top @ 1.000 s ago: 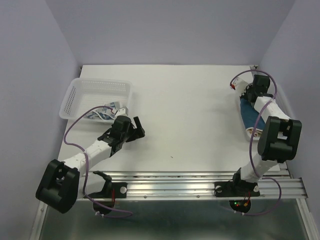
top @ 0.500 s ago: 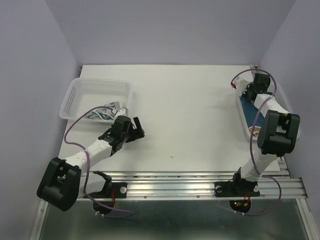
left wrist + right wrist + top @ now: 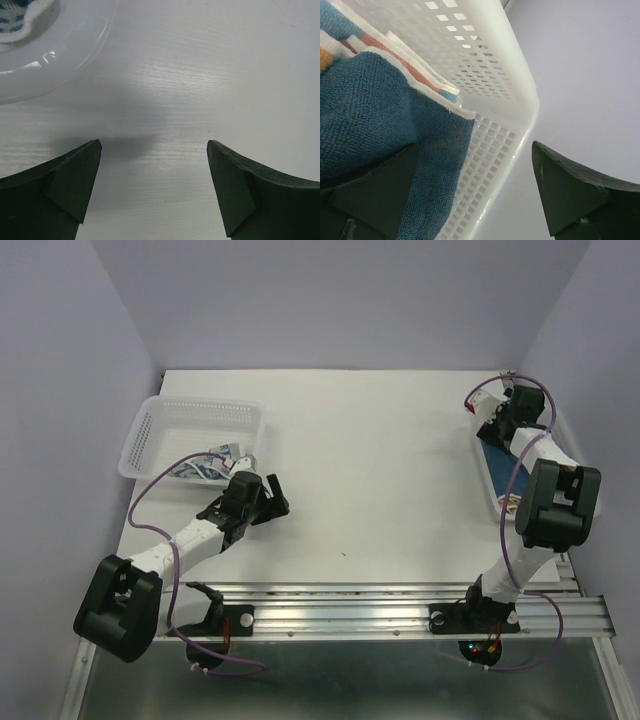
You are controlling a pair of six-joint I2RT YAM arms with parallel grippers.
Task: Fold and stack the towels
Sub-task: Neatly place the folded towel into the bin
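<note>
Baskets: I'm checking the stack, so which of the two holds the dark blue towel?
The right basket, under the right pincer: the dark blue towel lies on top inside. The left basket shows only a white-and-blue towel.

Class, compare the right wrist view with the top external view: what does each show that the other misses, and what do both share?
Only the right wrist view: the perforations in the right basket wall and the layered edges of printed towels beside the dark blue towel. Only the top external view: the left gripper over the table, and the left basket with a white-and-blue towel. Both: the open right gripper, that basket and that blue towel.
</note>
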